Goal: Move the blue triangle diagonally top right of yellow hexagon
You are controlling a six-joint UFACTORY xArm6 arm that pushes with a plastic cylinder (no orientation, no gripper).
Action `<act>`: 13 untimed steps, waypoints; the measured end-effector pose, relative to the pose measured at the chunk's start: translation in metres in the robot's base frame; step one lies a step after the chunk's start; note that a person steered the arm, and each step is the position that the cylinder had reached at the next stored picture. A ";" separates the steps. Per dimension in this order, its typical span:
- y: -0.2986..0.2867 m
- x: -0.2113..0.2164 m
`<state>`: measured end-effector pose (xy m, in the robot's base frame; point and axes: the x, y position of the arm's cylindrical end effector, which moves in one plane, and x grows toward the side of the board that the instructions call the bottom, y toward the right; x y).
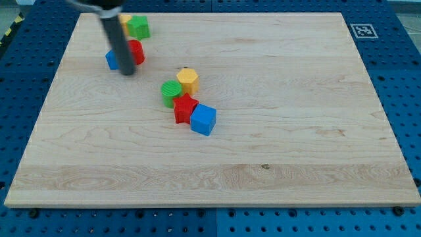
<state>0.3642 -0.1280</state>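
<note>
My tip (127,72) rests on the board at the upper left. It touches a blue block (112,60) that is mostly hidden behind the rod, so I cannot make out its shape. A red block (136,51) sits just right of the rod. The yellow hexagon (188,79) lies near the board's middle, well to the right of and below my tip.
A green block (139,27) and a yellow block (125,23) lie above my tip near the top edge. A green cylinder (172,93), a red star (185,107) and a blue cube (203,120) cluster below the yellow hexagon. A marker tag (362,30) sits at the top right corner.
</note>
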 end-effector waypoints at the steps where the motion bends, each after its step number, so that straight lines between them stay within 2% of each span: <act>1: 0.043 -0.017; 4: -0.045 -0.009; 6: -0.059 0.032; 7: -0.101 0.018; 8: -0.086 -0.003; 9: -0.005 -0.003; 10: 0.037 -0.005; 12: -0.051 -0.006; 13: -0.054 -0.019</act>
<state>0.3452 -0.1820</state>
